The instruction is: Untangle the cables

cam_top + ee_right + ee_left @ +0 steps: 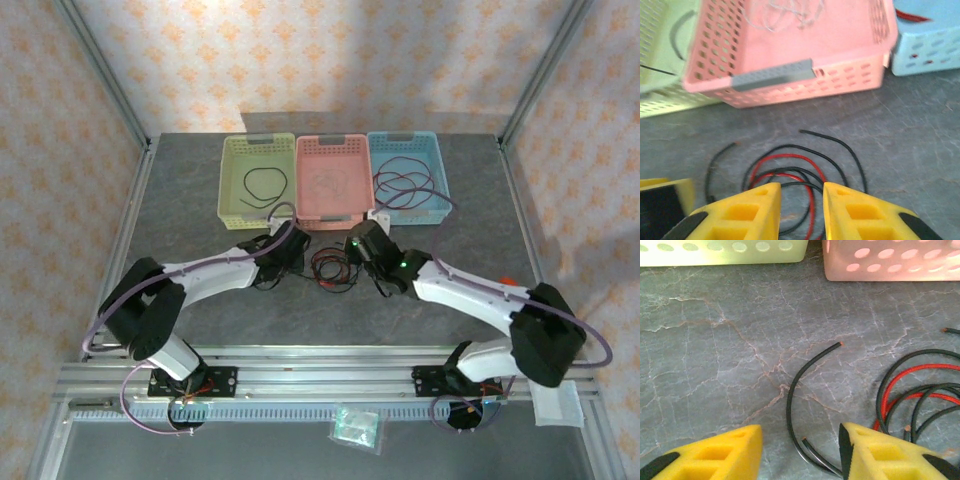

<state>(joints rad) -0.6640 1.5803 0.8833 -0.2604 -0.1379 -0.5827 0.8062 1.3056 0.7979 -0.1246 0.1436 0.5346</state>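
Note:
A tangle of thin black and red cables [330,268] lies on the grey table in front of the pink basket. My left gripper [297,258] is at its left edge and stands open. A loose black cable [792,400] curves across the gap of the left gripper [800,452], and the red and black tangle [920,390] lies by the right finger. My right gripper [353,258] hovers partly closed over the tangle [790,172], with cable strands running under the gap of the right gripper [801,200]. Nothing is gripped.
Three baskets stand in a row at the back. The green one [232,180] holds a black cable loop [265,185], the pink one [335,212] pale wires [785,12], and the blue one [437,170] dark red loops [405,185]. A small plastic bag [357,425] lies below the rail.

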